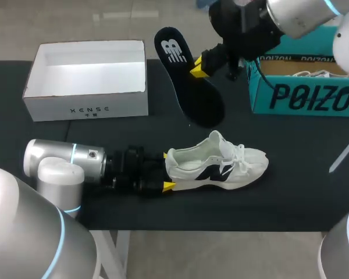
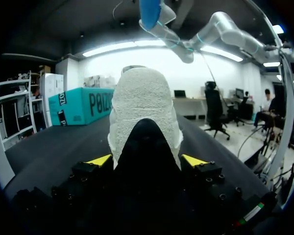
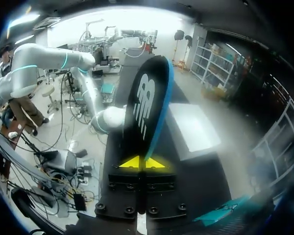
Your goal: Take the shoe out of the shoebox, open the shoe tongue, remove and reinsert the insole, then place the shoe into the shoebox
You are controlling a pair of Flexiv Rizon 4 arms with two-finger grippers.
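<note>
A white sneaker with dark side marks lies on its sole near the table's front, toe to the right. My left gripper holds its heel, one yellow fingertip on each side. In the left wrist view the heel fills the gap between the left gripper's fingers. Above the table's back middle, my right gripper is shut on the edge of the black insole, which hangs tilted in the air with its white logo showing. The right wrist view shows the insole rising from the right gripper's closed tips.
An open white shoebox, with nothing in it, stands at the back left. A teal box stands at the back right, under my right arm. The black table runs to its front edge just before the shoe.
</note>
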